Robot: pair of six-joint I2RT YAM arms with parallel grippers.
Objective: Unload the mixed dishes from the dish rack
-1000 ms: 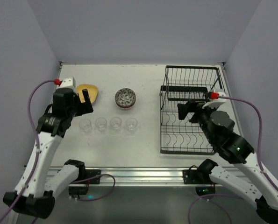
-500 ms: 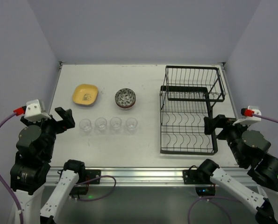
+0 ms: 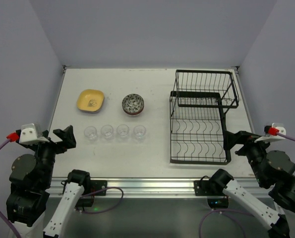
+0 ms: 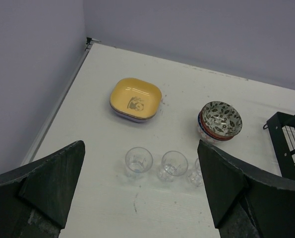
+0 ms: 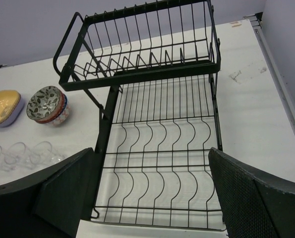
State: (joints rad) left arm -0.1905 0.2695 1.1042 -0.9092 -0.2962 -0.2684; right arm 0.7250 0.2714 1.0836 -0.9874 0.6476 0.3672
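Note:
The black wire dish rack [image 3: 202,116] stands at the right and holds no dishes; it fills the right wrist view [image 5: 152,124]. A yellow plate [image 3: 90,100] tops a small plate stack at the far left, which also shows in the left wrist view [image 4: 135,99]. Stacked patterned bowls [image 3: 133,104] sit beside the plates. A row of clear glasses [image 3: 115,131] stands in front of them. My left gripper [image 3: 62,138] is open and empty, high above the near left edge. My right gripper [image 3: 236,141] is open and empty, beside the rack's near right corner.
Grey walls close the table on the left, right and back. In the left wrist view the bowls [image 4: 220,120] sit right of the plates, and a glass [image 4: 139,161] stands between my fingers' tips, far below them.
Both arms have pulled back toward the near edge and the left one has risen. The left gripper has left the yellow plate, and the right gripper has moved off the rack.

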